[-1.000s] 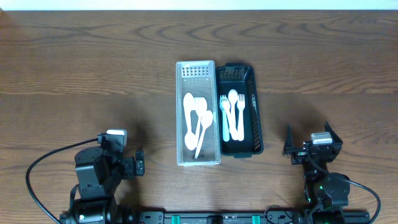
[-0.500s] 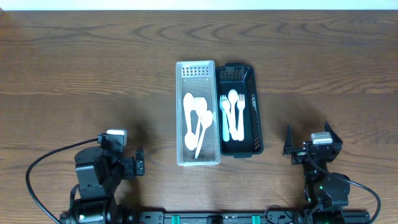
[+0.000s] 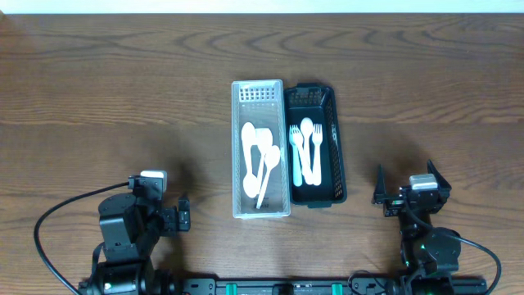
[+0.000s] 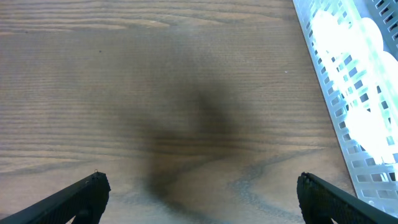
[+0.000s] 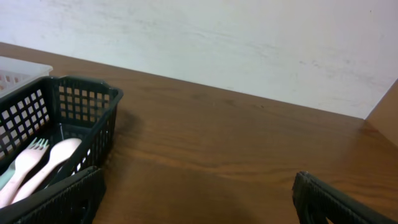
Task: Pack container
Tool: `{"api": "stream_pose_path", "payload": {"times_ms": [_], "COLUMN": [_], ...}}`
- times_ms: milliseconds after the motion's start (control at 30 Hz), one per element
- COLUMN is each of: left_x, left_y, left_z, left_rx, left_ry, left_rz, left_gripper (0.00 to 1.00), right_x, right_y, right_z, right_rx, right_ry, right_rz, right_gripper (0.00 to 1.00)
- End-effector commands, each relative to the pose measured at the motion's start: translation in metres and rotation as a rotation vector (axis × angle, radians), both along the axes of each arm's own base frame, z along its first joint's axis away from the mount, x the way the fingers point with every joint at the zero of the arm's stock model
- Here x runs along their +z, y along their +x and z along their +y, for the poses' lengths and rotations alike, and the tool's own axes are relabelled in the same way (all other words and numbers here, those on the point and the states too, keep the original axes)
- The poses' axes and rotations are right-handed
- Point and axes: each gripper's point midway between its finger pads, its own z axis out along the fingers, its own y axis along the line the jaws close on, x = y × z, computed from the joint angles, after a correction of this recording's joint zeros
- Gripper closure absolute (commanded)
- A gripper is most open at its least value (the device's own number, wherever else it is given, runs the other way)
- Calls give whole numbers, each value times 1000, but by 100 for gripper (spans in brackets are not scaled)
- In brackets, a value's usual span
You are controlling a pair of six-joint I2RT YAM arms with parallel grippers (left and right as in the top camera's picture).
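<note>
The left pincer [image 4: 202, 194] and right pincer [image 5: 199, 200] are hanging wide open and empty, well above the table, and neither is shoving the white basket [image 3: 259, 94] sideways.

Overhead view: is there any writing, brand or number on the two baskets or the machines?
No readable text in any view.
White basket: no writing shows.
Black basket: no writing shows.
Left arm and right arm: any marks are too small to read.
</note>
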Motion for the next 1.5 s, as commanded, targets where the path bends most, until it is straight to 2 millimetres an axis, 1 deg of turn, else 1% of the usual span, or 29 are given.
{"api": "stream_pose_path", "payload": {"times_ms": [0,67,167,233,300,400,567,667,767,900,967,1033,1067,1200,1467], "left_x": [1,1,-3,2,10,20,24,32,41,49,43,27,26,27,27], "left_y": [0,0,-6,-3,1,10,26,37,44,43,42,40,40,40,40], "left_z": [-2,-2,-3,-3,-5,-12,-22,-23,-23,-23,-23,-23,-23,-23,-23], "left_rx": [-15,-15,-15,-17,-30,-66,-113,-118,-140,-183,-191,-195,-182,-160,-143], "left_ry": [3,3,-1,3,11,22,29,39,99,206,226,209,184,135,100], "left_rz": [-4,-4,22,-16,-83,-231,-455,-585,-693,-734,-711,-647,-640,-638,-635], "left_gripper": [2,2,2,2,2,2,2,2,2,2,2,2,2,2,2], "right_x": [-1,-1,-1,-1,-1,-1,-1,-1,-1,-1,-1,-1,-1,-1,-1], "right_y": [-1,-1,-1,-1,-1,-1,-1,-1,-1,-1,-1,-1,-1,-1,-1], "right_z": [5,5,5,5,5,5,5,5,5,5,5,5,5,5,5], "right_rx": [25,25,25,25,25,25,25,25,25,25,25,25,25,25,25], "right_ry": [-11,-11,-11,-11,-11,-11,-11,-11,-11,-11,-11,-11,-11,-11,-11], "right_rz": [-3,-3,-3,-3,-3,-3,-3,-3,-3,-3,-3,-3,-3,-3,-3], "right_gripper": [1,1,1,1,1,1,1,1,1,1,1,1,1,1,1]}}
